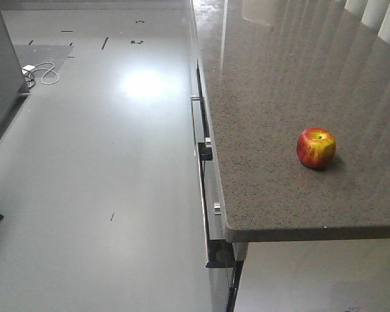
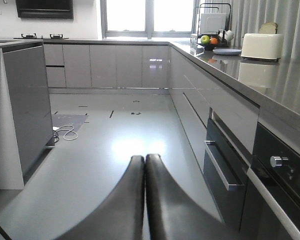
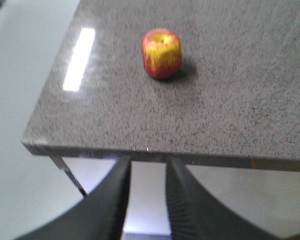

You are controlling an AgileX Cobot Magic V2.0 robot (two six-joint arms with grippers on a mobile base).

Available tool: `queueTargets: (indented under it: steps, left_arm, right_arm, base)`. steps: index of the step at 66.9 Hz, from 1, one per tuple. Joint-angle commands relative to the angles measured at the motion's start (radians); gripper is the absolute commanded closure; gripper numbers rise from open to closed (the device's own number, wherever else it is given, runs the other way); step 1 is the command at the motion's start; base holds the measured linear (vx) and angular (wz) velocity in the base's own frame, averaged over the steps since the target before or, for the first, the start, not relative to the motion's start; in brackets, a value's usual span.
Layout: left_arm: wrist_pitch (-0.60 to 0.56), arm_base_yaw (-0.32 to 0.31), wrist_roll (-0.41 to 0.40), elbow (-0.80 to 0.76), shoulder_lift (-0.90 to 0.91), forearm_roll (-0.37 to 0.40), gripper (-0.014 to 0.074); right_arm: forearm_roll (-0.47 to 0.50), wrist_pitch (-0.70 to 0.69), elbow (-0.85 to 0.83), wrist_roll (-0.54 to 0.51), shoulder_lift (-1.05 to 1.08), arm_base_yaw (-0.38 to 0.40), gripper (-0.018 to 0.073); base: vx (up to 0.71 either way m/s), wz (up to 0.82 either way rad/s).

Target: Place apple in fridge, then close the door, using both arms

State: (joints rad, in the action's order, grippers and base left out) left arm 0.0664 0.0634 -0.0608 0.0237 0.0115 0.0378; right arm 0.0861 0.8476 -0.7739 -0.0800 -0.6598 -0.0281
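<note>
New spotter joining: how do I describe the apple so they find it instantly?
Find the long speckled brown countertop and follow it to its near end. The apple sits there, set back from the edge. It is small, round and red with a yellow patch, and it is the only object on that stretch.

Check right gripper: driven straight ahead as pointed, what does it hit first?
Probably the countertop, at its front edge: the right gripper has its tips level with it. The apple lies farther back on top. Height is hard to judge, so it might clear.
</note>
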Motion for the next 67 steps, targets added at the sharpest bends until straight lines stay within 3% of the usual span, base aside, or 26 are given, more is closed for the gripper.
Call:
queueTargets:
  steps: [1, 9, 18, 45, 67]
  left_arm:
    - [-0.072, 0.004, -0.003, -0.019, 0.013, 0.004, 0.0603]
    - [-0.072, 0.004, -0.003, -0.019, 0.013, 0.004, 0.0603]
    - [-0.072, 0.004, -0.003, -0.019, 0.013, 0.004, 0.0603]
    - [-0.072, 0.004, -0.003, -0.019, 0.013, 0.004, 0.0603]
    - [-0.072, 0.004, -0.003, -0.019, 0.013, 0.004, 0.0603]
  right_arm:
    - [0.003, -0.014, -0.064, -0.031, -0.074, 0.007, 0.0151]
    - [0.003, 0.0, -0.09, -0.031, -0.166, 0.007, -0.0032]
    - [0.001, -0.002, -0.128, -0.032, -0.293, 0.007, -0.0137]
    - [0.016, -0.052, -0.336, -0.185, -0.67, 0.007, -0.0127]
    - [0.016, -0.052, -0.567, -0.189, -0.963, 0.007, -0.0118]
  base:
    - [0.0, 0.0]
    - [0.0, 0.0]
    - [0.0, 0.0]
    - [0.0, 0.0]
    - [0.0, 0.0]
